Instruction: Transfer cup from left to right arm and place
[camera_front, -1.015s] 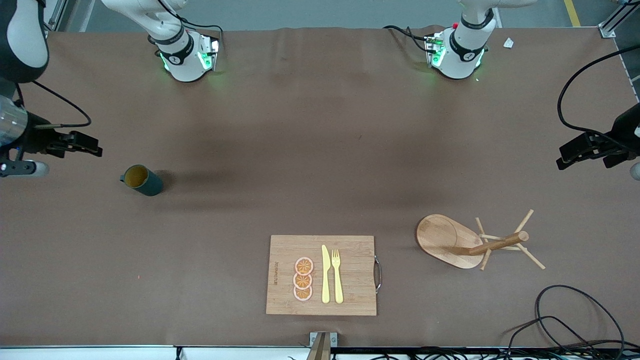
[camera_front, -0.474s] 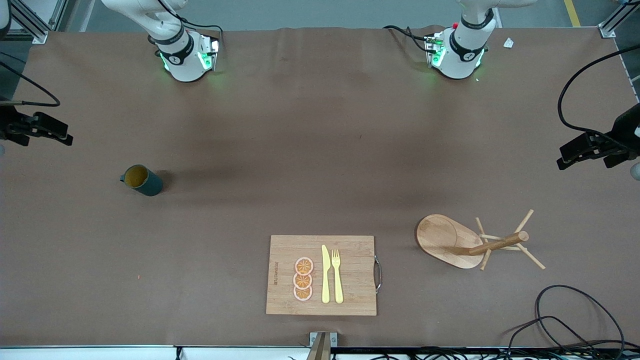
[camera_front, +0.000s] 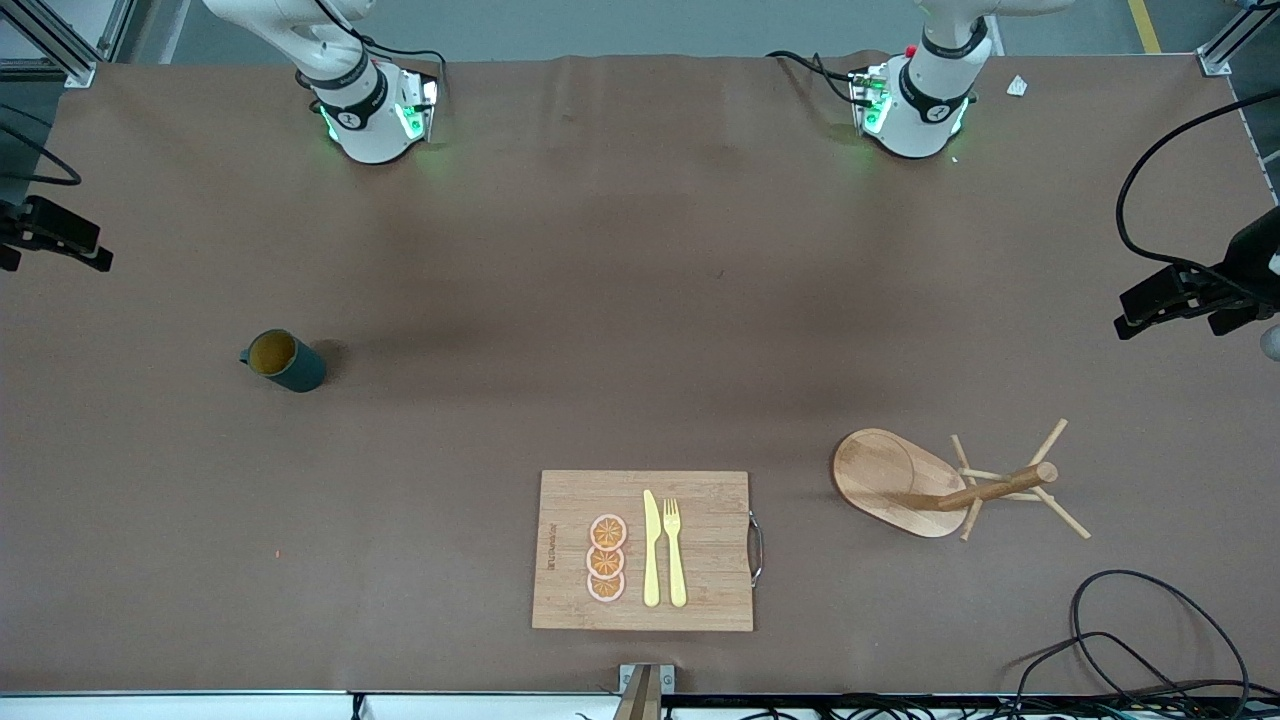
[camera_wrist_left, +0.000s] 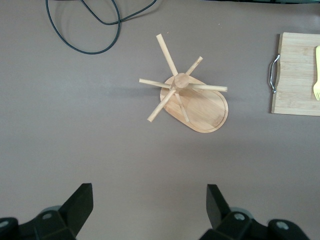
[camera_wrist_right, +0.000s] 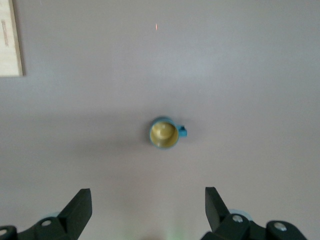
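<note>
Nearest to the front camera, a rectangular bamboo cutting board with a metal handle (camera_front: 642, 550) lies flat on the brown desk (camera_front: 640, 300). On it rest three round orange-slice pieces (camera_front: 606, 558) in a row, and beside them a pale yellow plastic knife (camera_front: 651, 548) and a pale yellow plastic fork (camera_front: 674, 550), side by side. Toward the left arm's end, a little farther from the camera, stands a wooden peg rack on an oval wooden base (camera_front: 955, 485). Black cables (camera_front: 1140, 640) loop at the desk corner on that end.

Farther still, toward the right arm's end, the small dark teal mug with a yellow-brown inside (camera_front: 285, 360) stands upright on the desk, alone, nothing touching it.

The left end effector (camera_wrist_left: 150, 207) hangs high over the desk near the peg rack, its fingers spread wide and empty. The right end effector (camera_wrist_right: 148, 207) hangs high over the mug's region, fingers also spread wide, holding nothing.
</note>
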